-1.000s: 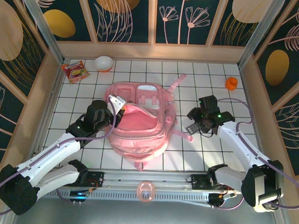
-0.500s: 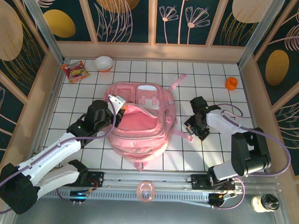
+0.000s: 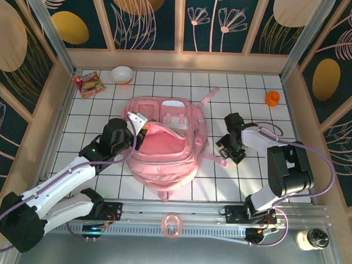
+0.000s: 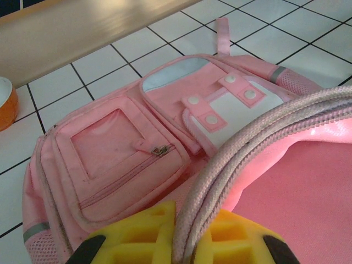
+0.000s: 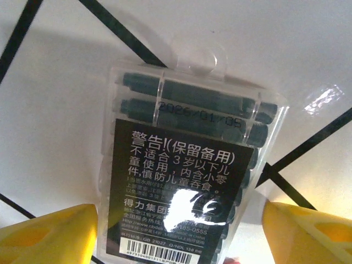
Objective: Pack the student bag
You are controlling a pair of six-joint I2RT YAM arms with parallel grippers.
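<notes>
Right arm newly folded inward: left gripper (image 3: 138,133) clamps the opening rim of the student bag (image 3: 164,144), lying between both grippers; just right of the bag, the right gripper (image 5: 176,231), jaws spread, straddles a cartridge pack (image 5: 187,165) whose slick plastic could slip from an off-centre pinch

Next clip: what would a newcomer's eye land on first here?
The big pink student bag lies open mid-table, its zip rim pinched in the shut left gripper. To its right, the open right gripper hangs over a clear pack of dark cartridges on the white tiles.
</notes>
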